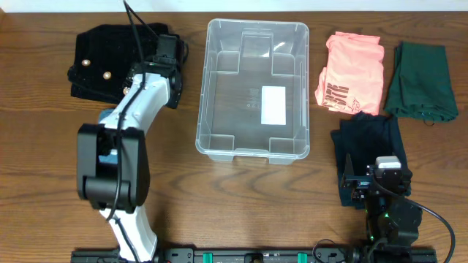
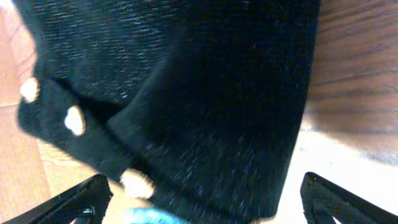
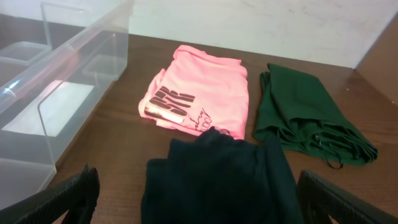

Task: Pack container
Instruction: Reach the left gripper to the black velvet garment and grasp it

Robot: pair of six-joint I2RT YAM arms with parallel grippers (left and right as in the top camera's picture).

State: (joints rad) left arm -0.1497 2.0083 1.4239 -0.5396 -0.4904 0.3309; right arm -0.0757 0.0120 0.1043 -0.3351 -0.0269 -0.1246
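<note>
Container [image 1: 256,23] stands on the tabletop [image 1: 241,212], centred toward the far edge. I see the left pincer [image 2: 205,196] spread wide, low over the black buttoned garment [image 1: 99,62] at the far-left corner. Right pincer [image 3: 199,193], also spread wide, faces the folded navy garment [image 1: 365,139] by the right edge.

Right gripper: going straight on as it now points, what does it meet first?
Probably nothing close by: the open right gripper would pass above the dark folded garment; the pink shirt lies beyond, though height is unclear.

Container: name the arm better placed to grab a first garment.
Left. The left gripper hangs open, close over the black buttoned garment; the right gripper sits back at the edge of the navy garment.
</note>
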